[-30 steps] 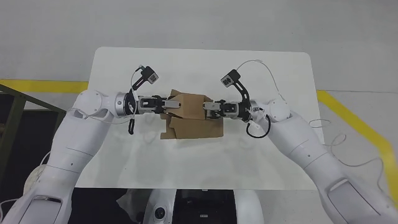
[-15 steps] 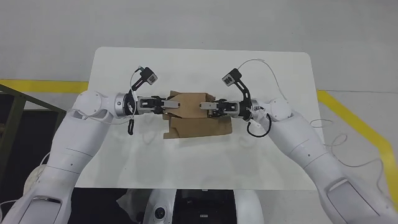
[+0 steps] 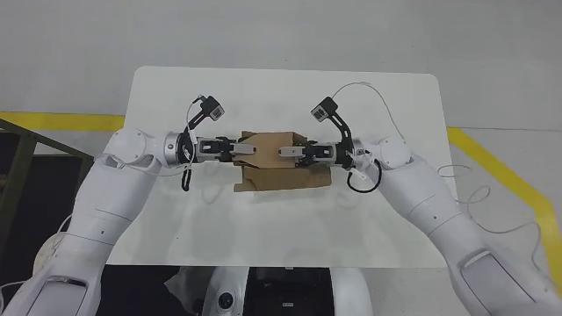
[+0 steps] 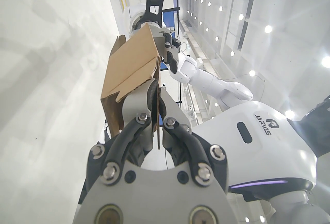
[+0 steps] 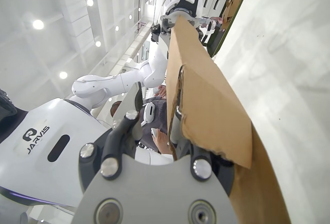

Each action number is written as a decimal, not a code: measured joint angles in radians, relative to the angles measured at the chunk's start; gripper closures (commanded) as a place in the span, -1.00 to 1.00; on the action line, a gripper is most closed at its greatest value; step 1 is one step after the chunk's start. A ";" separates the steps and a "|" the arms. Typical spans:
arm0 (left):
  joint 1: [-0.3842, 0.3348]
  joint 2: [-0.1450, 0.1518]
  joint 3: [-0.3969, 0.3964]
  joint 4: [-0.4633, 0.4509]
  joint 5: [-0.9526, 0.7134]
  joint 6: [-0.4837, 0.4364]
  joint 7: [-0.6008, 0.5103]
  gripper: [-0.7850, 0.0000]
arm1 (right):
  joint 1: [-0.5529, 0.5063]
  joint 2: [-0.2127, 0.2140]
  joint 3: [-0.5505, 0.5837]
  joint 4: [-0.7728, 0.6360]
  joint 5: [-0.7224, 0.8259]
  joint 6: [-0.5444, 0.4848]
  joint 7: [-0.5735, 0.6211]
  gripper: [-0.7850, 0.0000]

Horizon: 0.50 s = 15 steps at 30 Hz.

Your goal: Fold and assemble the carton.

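The brown carton [image 3: 281, 167] is held up above the white table [image 3: 176, 219] between my two arms, partly erected with loose flaps. My left gripper [image 3: 246, 150] is at the carton's left end. In the left wrist view it [image 4: 156, 98] is shut on the edge of a carton flap [image 4: 129, 67]. My right gripper [image 3: 287, 151] lies over the carton's top from the right. In the right wrist view it [image 5: 157, 104] is open, one finger free in the air and the other behind a carton panel [image 5: 206, 106].
A thin white cable [image 3: 373, 95] loops over the table's far right part. A green frame [image 3: 22, 145] stands off the table's left side. Bare table lies in front of and behind the carton.
The right gripper has partly closed over the carton's top. The left gripper has stayed in place, and the carton's left flaps have squared up.
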<state>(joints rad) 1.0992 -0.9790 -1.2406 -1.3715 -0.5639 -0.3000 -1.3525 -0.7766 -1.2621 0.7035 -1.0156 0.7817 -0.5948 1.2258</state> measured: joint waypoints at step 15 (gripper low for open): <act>-0.002 0.001 0.002 0.002 0.003 0.000 0.000 1.00 | 0.025 -0.004 -0.021 0.035 -0.048 -0.001 -0.001 1.00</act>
<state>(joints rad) 1.0969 -0.9781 -1.2384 -1.3699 -0.5610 -0.3002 -1.3528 -0.7521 -1.2666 0.6821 -0.9809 0.7334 -0.5960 1.2243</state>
